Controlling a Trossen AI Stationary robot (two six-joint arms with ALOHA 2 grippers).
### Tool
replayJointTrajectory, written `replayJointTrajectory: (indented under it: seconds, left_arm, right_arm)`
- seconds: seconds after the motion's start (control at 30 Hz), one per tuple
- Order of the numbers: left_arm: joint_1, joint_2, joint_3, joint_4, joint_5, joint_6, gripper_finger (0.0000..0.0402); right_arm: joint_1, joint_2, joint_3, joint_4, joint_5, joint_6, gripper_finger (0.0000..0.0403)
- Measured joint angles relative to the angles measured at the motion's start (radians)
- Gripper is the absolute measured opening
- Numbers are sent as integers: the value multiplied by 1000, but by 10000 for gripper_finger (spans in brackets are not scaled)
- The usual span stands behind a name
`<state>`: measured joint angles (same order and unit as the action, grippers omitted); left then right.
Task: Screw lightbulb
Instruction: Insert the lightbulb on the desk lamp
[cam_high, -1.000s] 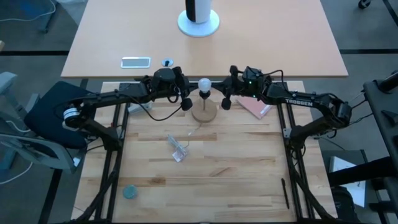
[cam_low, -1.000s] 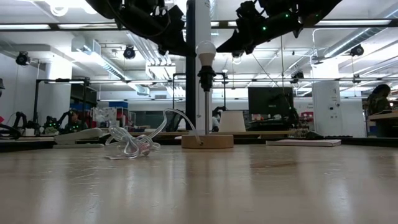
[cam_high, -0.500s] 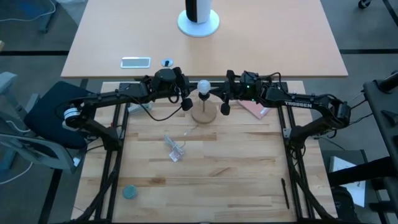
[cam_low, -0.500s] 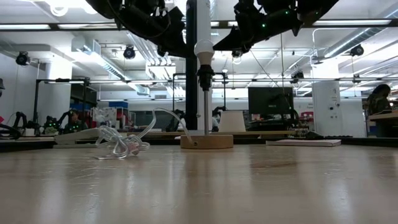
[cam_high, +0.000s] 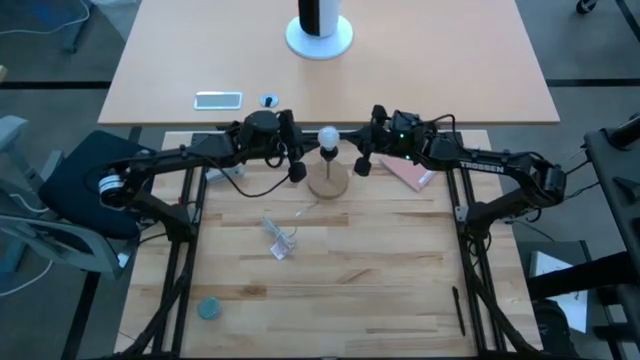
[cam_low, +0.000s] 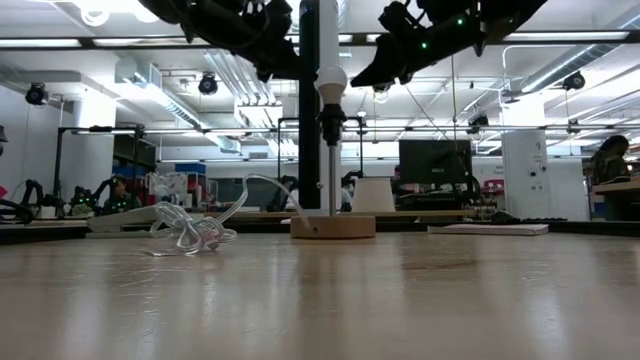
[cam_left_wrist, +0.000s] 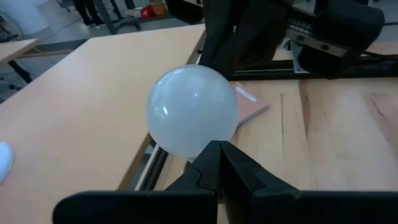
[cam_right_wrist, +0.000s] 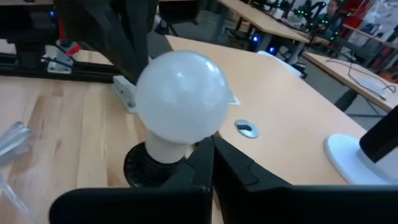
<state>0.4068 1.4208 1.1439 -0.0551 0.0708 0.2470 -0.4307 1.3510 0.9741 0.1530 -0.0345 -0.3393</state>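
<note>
Since half a second ago the right gripper (cam_high: 363, 163) has drawn slightly away from the lightbulb (cam_high: 327, 137), which sits atop the black socket (cam_low: 331, 125) above the wooden stand (cam_high: 328, 181). A sideways knock could tip that stand. Both right and left gripper (cam_high: 295, 170) are pinched closed, empty, flanking the bulb.

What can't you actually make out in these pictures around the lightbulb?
- Lightbulb screw base: whether it is fully seated in the black socket, right wrist view, hidden inside the socket.
- Left arm's upper part: low view, cut off by the top edge.
- Small round blue-green thing: high view, too small to identify.
- Coiled clear cord: separate loops unclear, high view, too small.
</note>
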Motion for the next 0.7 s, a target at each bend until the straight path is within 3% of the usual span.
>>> replayJointTrajectory:
  seconds: [0.43,0.7]
  left_arm:
    - [1,0,0,2,-11,-12,0]
    - [1,-14,-1,-55,-12,-28,0]
  right_arm:
    - [12,0,0,-8,-82,39,2]
    - [18,-11,0,-45,-22,35,2]
